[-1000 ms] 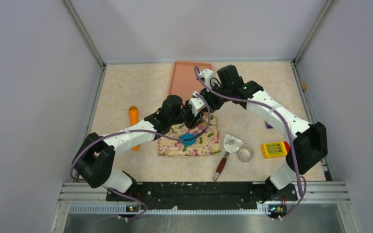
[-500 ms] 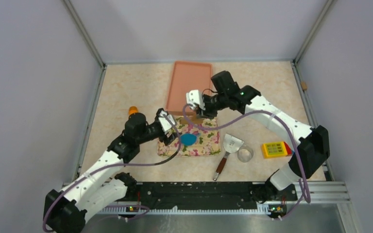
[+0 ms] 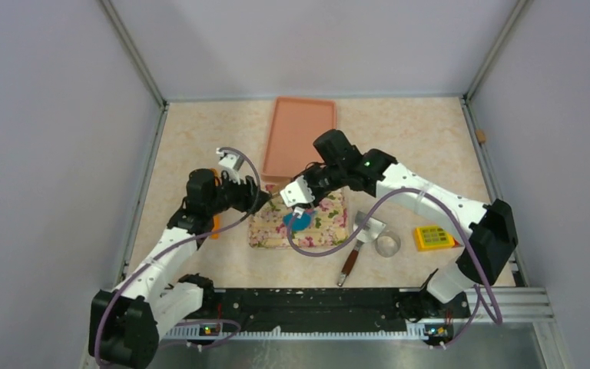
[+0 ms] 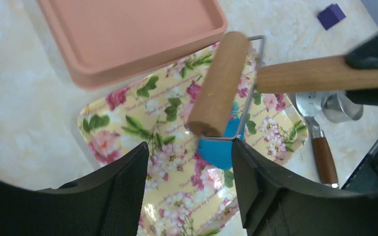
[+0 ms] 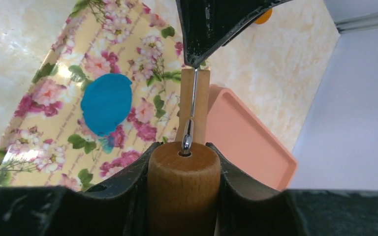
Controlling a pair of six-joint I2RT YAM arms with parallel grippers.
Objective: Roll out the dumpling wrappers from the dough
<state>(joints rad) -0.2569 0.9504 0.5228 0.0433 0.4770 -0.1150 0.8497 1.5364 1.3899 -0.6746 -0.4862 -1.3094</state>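
So the dough (image 5: 107, 103) is a flat blue blob, roundish but a bit lopsided. It's lying about mid-way on the floral mat (image 4: 123, 123), a touch toward the near side.

The right gripper (image 5: 183, 162) reaches in from the right and is clamped on the wooden handle of the rolling pin (image 4: 220, 83), with both jaws snug against the handle. The roller part is up in the air near the mat's far-left corner, away from the dough. In the left wrist view the roller's end overlaps the blue, but in the right wrist view there's a wide gap between them. So it's not actually touching.

The left gripper (image 4: 188, 157) is over by the mat's far-left corner. Its jaws are wide apart with nothing between them, and it's pointed across the mat at the pin.

Other stuff:
- The pink tray (image 3: 301, 137) is right up against the mat's far edge.
- The spatula (image 3: 362, 231) lies just right of the mat.
- The ring cutter (image 3: 388, 244) is beside the spatula's blade.
- The yellow brick (image 3: 434, 237) is further right again.
- A small purple block (image 4: 331, 15) sits off to the right, past the pin's handle.
- Some orange thing (image 3: 213, 224) pokes out from under the left arm, but it's mostly hidden so no idea what it is.
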